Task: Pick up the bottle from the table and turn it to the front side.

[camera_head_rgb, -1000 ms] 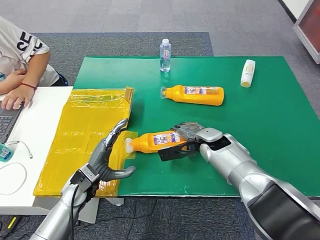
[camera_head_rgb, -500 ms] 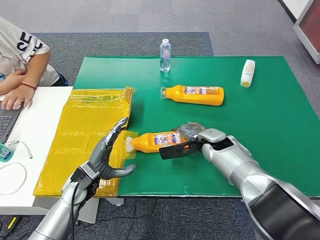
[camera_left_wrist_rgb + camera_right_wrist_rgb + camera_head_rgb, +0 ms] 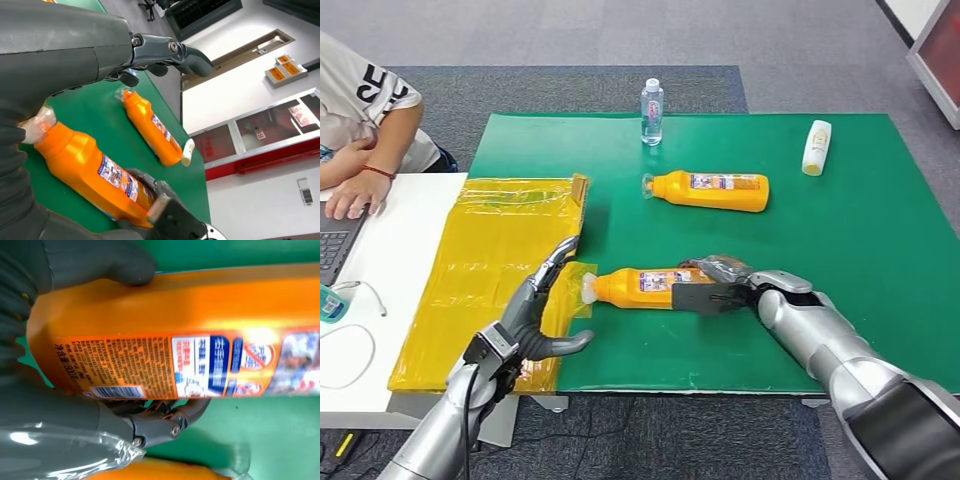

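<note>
Right hand (image 3: 712,292) gripped the orange bottle's (image 3: 652,287) base, cap end aimed at the spread, empty left hand (image 3: 535,320) just beside it.

Office: carpet (image 3: 546,40), laptop (image 3: 333,245).

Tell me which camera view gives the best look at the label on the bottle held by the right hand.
The right wrist view: the held bottle's label spans the frame, with printed text and a barcode showing. The head view shows that label as a small patch beside the right hand. The left wrist view shows it slanted and blurred.
</note>
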Controlling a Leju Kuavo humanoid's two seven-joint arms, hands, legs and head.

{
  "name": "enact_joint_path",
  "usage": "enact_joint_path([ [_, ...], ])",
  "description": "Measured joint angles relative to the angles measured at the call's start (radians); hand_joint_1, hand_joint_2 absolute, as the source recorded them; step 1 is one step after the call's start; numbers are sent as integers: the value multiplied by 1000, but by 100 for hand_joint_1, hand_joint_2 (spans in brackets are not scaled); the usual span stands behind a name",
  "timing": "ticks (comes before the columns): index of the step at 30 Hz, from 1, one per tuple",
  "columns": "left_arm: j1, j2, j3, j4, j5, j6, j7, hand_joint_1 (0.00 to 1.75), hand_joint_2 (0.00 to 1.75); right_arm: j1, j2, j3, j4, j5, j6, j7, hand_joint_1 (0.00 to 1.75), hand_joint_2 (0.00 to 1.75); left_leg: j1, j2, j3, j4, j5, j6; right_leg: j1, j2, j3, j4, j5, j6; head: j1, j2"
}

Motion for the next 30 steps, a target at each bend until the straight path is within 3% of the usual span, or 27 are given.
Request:
enact_joint_path([
  [6,3,16,-5,0,16,2,0,0,175,83,-126,-112,-43,-228,74,-180,175,175,0,-5,0,0,-1,2,0,-4,4,0,-1,2,1,0],
  [15,5,21,-5,0,17,3,0,0,175,106,-152,-140,-61,-265,83,-199,175,175,0,-5,0,0,-1,2,0,-4,4,0,-1,2,1,0],
  [20,32,48,-2,-13,16,15,-1,0,175,288,-273,-333,-206,-467,137,-253,175,175,0,-5,0,0,-3,3,-1,-4,4,-1,-2,3,0,0],
  [25,51,53,16,-17,39,-39,-1,0,175,396,-273,-426,-330,-547,185,-270,175,175,0,-5,-2,0,-3,3,0,-4,2,-1,-4,3,0,0],
  [30,50,61,53,-4,162,-257,-1,0,175,446,-233,-461,-441,-531,198,-270,175,175,0,-4,-4,0,-3,2,0,-4,0,0,-3,3,0,0],
])
